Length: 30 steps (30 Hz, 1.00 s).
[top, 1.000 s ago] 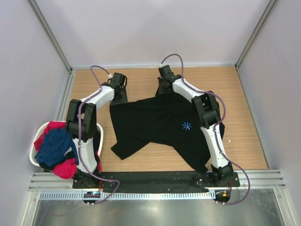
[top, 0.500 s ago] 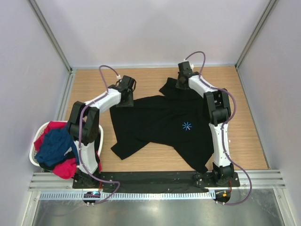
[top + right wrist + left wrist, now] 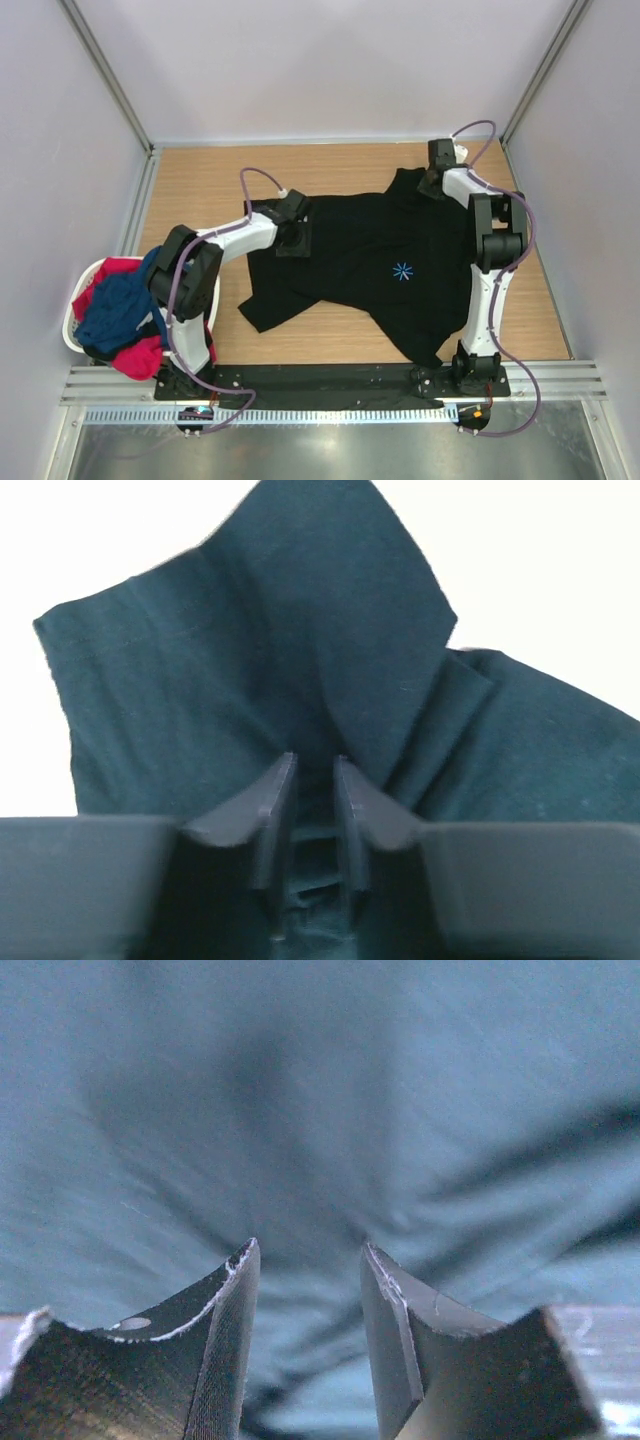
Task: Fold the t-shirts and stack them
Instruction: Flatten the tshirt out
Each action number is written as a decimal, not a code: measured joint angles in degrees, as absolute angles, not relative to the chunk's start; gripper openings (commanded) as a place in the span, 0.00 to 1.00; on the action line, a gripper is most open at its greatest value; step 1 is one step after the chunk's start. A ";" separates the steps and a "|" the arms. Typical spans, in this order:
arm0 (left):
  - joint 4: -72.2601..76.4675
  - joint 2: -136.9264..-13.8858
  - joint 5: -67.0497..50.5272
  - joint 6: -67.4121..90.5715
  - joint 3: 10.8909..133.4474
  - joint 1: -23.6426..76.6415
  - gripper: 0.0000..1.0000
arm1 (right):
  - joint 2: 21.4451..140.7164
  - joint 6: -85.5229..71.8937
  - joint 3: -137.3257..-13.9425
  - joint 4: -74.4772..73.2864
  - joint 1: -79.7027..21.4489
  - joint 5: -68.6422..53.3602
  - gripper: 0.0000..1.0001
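The large black t-shirt (image 3: 350, 265) lies spread on the wooden table, its light-blue starburst mark (image 3: 401, 270) facing up. My left gripper (image 3: 293, 235) sits on the shirt's upper left part. In the left wrist view its jaws (image 3: 305, 1260) are open over the black cloth (image 3: 320, 1110). My right gripper (image 3: 436, 180) is letting go of the shirt's far right corner. In the right wrist view its jaws (image 3: 313, 765) are slightly open over the cloth (image 3: 300, 630). The navy shirt (image 3: 118, 310) and the red-pink shirt (image 3: 140, 358) lie in the basket.
A white laundry basket (image 3: 68, 338) stands at the table's left near edge beside the left arm's base. Grey walls with metal posts enclose the table on three sides. A metal rail runs along the near edge (image 3: 330, 378). The shirt's lower hem hangs near the right arm's base.
Both grippers have moved to the right, the left one also nearer, the right one dragging the black shirt's top edge with it. The shirt now lies further right and more stretched out.
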<state>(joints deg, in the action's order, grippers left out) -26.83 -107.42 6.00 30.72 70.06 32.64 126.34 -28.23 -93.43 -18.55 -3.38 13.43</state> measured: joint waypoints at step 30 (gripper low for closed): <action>-23.73 -96.88 5.76 43.97 56.29 49.98 0.43 | 85.82 -28.64 -49.76 -28.45 -1.54 12.34 0.85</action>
